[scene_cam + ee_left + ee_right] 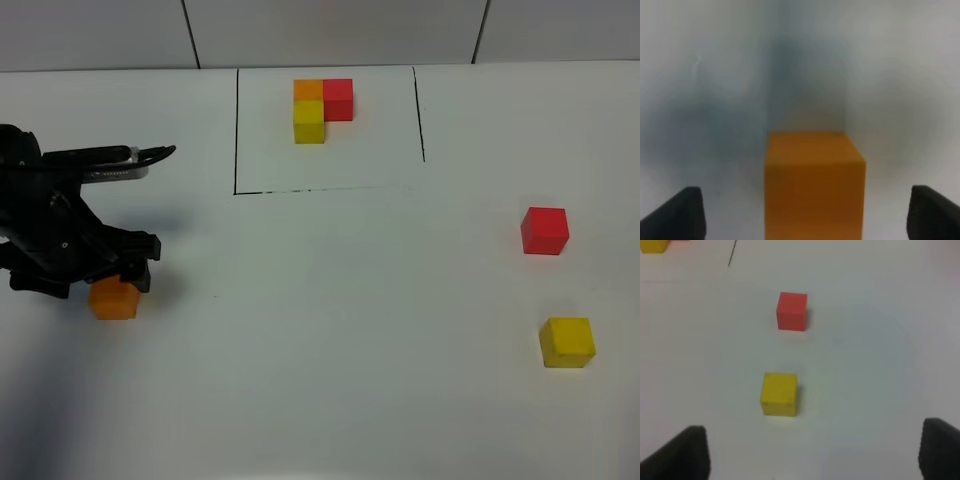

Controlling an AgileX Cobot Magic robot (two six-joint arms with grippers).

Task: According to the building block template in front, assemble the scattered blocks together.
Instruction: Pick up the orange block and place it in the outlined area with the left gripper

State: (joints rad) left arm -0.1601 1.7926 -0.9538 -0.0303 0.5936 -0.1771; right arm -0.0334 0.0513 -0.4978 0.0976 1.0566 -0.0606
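Around the orange cube, left pincer stands wide.

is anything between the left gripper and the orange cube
Nothing visible. In the left wrist view the orange cube sits centred between the open fingers of the left gripper, with only bare table on either side of it.

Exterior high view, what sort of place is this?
Probably a robot lab test bench: a plain white table, a building block template inside a drawn black rectangle, and the black left gripper at a loose orange cube.
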